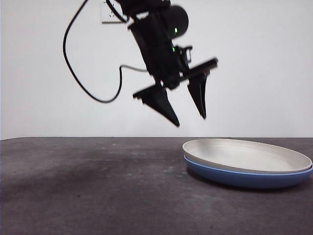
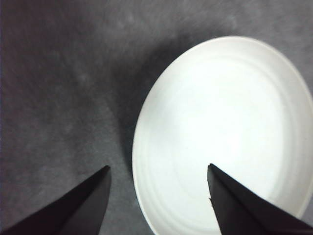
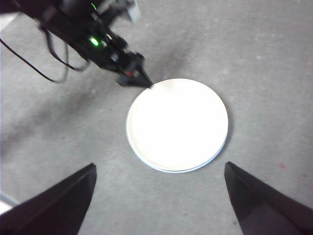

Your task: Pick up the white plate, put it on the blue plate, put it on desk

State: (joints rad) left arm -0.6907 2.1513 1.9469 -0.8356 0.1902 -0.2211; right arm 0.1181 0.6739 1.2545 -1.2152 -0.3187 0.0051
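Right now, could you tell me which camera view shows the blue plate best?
The front view: the blue plate shows side-on beneath the white plate. The right wrist view shows at most a thin edge under the white plate; the left wrist view shows none of it.

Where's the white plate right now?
The white plate sits stacked on the blue plate, right side of the front view, with the open left pincer above its edge.

Looks like a lab: a bare white wall (image 1: 254,68) with a socket (image 1: 110,14) at eleven o'clock, a rough dark table (image 1: 88,186), and a cabled robot arm (image 1: 156,34).
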